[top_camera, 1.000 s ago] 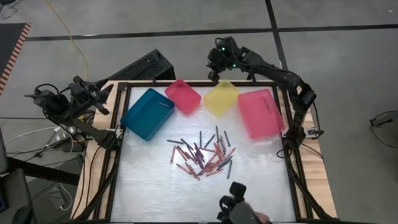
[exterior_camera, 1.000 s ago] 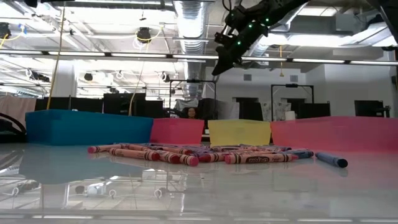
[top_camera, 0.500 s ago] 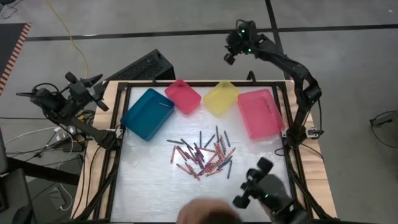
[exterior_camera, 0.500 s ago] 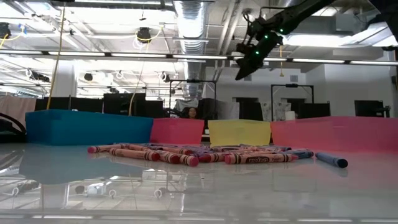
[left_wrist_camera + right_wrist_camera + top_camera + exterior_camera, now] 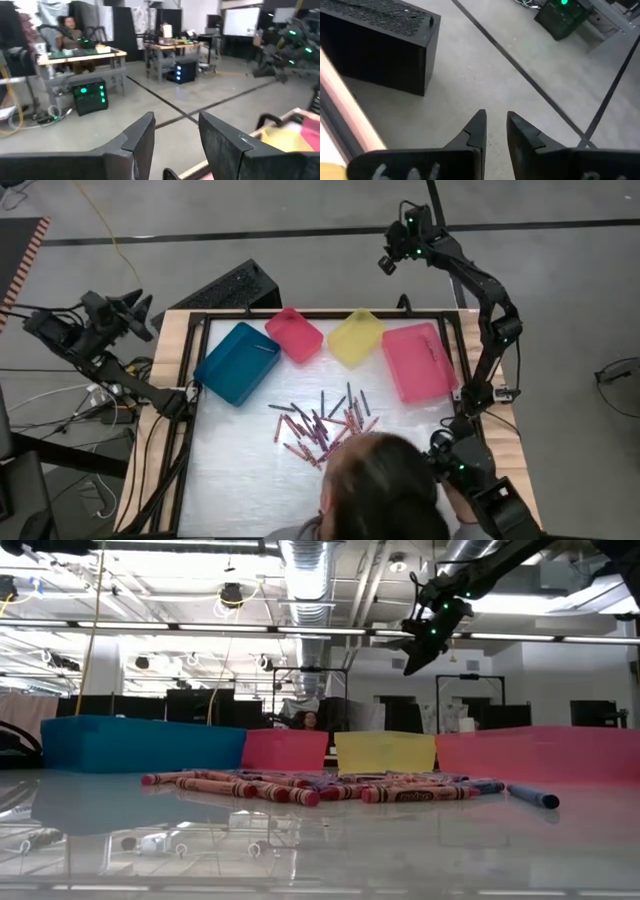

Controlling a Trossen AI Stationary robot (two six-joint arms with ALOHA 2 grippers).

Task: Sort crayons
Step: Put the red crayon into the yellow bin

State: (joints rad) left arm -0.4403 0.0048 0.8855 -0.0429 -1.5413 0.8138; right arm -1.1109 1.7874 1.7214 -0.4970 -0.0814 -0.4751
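Sorting has not visibly begun: your short red and dark blue wax crayons (image 5: 325,428) lie piled mid-table, near 4 plastic bins. Your right gripper (image 5: 388,262), fingers nearly together and empty, hovers beyond the table; your left gripper (image 5: 140,307) stands apart, empty.

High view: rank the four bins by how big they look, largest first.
1. Teal bin and large pink bin: too close in apparent size to rank apart.
2. Yellow bin and small pink bin: also alike, both clearly smaller than the first two.
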